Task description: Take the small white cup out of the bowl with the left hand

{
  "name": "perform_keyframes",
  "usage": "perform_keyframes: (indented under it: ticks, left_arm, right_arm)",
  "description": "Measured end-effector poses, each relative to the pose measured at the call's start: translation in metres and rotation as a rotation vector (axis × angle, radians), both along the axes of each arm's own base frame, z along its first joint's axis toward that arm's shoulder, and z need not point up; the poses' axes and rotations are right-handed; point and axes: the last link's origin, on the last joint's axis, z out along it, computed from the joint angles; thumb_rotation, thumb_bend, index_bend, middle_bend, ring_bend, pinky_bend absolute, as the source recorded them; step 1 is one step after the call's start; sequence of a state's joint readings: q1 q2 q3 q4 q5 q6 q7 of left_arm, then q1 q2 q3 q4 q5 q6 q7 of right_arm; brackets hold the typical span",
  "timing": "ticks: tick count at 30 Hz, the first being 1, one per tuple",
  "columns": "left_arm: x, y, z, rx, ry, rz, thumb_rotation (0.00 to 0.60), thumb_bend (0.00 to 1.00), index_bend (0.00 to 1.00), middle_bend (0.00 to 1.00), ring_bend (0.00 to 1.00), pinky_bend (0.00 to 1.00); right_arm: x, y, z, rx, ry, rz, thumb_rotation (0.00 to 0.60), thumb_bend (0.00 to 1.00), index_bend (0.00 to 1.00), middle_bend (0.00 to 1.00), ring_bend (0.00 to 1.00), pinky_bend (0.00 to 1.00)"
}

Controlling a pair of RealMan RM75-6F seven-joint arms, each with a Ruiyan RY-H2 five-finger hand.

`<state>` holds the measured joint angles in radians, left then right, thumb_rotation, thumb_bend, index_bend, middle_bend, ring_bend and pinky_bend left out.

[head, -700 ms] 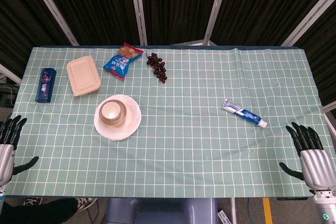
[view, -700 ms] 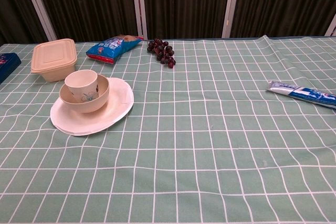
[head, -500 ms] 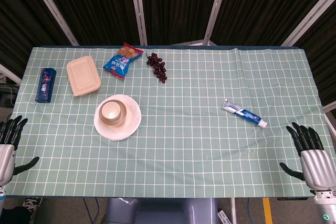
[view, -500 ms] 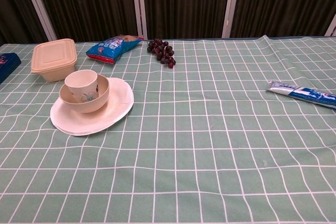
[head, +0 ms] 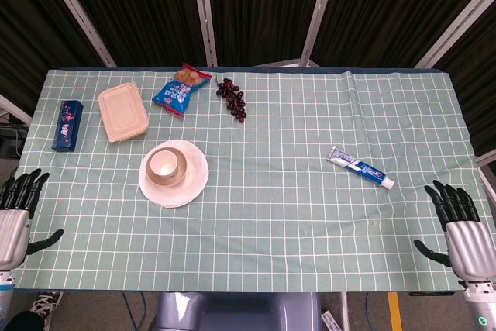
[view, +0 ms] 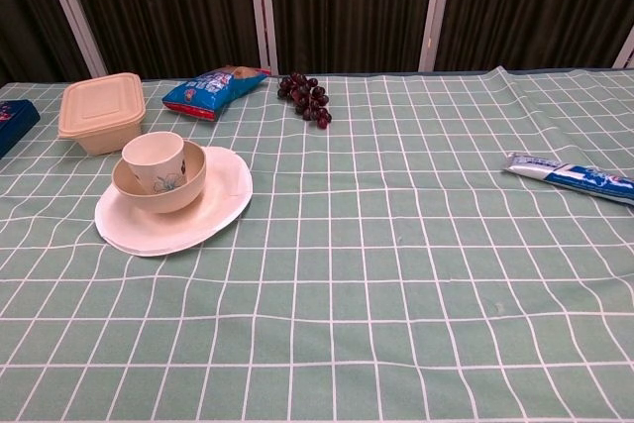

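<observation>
The small white cup (head: 164,163) (view: 155,158) stands upright inside a tan bowl (head: 177,171) (view: 188,183), which sits on a white plate (head: 195,184) (view: 213,213) left of the table's middle. My left hand (head: 15,218) hovers at the near left corner with fingers spread and nothing in it, well short of the bowl. My right hand (head: 463,234) is at the near right corner, fingers spread, holding nothing. Neither hand appears in the chest view.
Along the back left lie a blue box (head: 67,125), a lidded beige container (head: 122,111) (view: 99,110), a blue snack bag (head: 180,91) (view: 212,89) and dark grapes (head: 233,98) (view: 306,97). A toothpaste tube (head: 361,167) (view: 568,176) lies on the right.
My left hand has shifted slightly to the right, toward the table's edge. The cup, bowl and right hand have not moved.
</observation>
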<state>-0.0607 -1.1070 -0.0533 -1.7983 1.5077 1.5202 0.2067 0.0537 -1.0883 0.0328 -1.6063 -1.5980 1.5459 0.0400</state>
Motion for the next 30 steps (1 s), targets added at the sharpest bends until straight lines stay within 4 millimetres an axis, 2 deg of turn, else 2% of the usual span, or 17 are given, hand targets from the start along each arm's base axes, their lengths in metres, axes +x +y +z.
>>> perform_keyframes:
  ticks: [2, 7, 12, 21, 30]
  left_arm:
    - [0.002, 0.005, -0.003, -0.005, -0.005, -0.009, 0.600, 0.00, 0.02, 0.00, 0.00, 0.00]
    - [0.012, 0.032, -0.021, -0.025, -0.021, -0.049, 0.600, 0.06, 0.26, 0.00, 0.00, 0.00]
    - [0.020, 0.062, -0.043, -0.070, 0.011, -0.053, 0.600, 0.14, 0.38, 0.00, 0.00, 0.00]
    - [0.041, 0.112, -0.088, -0.130, 0.034, -0.064, 0.600, 0.22, 0.46, 0.00, 0.00, 0.00]
    - [0.059, 0.138, -0.112, -0.158, 0.045, -0.077, 0.600, 0.28, 0.48, 0.00, 0.00, 0.00]
  right_arm:
    - [-0.001, 0.000, 0.001, -0.002, -0.002, -0.001, 0.600, 0.06, 0.00, 0.00, 0.00, 0.00]
    - [-0.001, 0.000, 0.003, -0.001, -0.013, -0.002, 0.600, 0.06, 0.00, 0.00, 0.00, 0.00]
    - [0.000, 0.000, 0.004, -0.001, -0.018, 0.001, 0.600, 0.06, 0.00, 0.00, 0.00, 0.00]
    - [-0.002, -0.002, 0.007, -0.003, -0.034, -0.006, 0.600, 0.06, 0.00, 0.00, 0.00, 0.00]
    - [-0.004, -0.003, 0.008, -0.001, -0.044, -0.011, 0.600, 0.06, 0.00, 0.00, 0.00, 0.00]
